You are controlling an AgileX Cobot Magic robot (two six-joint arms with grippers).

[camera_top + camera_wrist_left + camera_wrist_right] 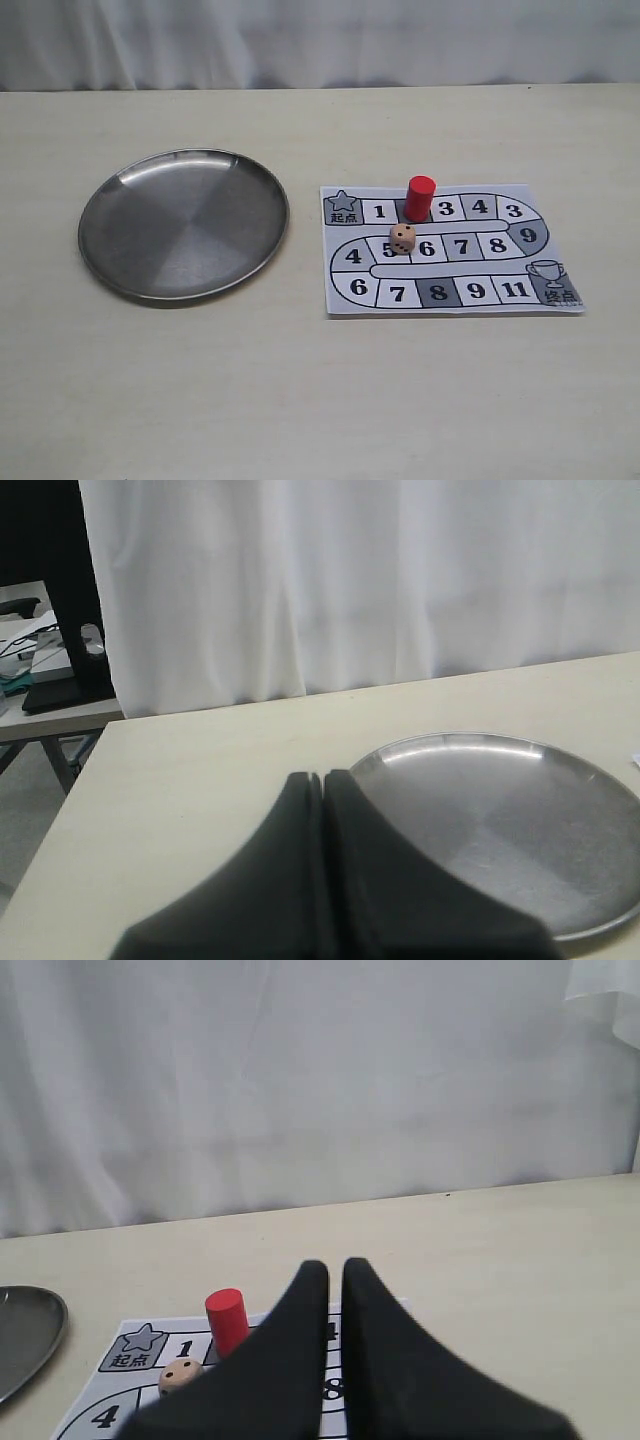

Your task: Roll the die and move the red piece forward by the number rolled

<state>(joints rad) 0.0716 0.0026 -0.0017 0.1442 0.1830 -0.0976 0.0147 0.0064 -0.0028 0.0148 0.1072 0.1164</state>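
Because the die (402, 238) lies on the board (358, 287) just beside the red piece (420, 197), we judge the main risk to be a gripper closing on the die and clipping the piece. That would knock it off the square between 1 and 3, and we would lose the count. Both sit in the right half of the tabletop, away from every edge. The thin paper board could also slide under a dragging fingertip. A hard toss might bounce the die out of the metal plate (185, 225), toward the left edge of the tabletop. The plate, in the left half, holds nothing. We see the left gripper (323, 777) with its fingers pressed together on nothing. The right gripper (335, 1265) is all but closed, likewise empty.
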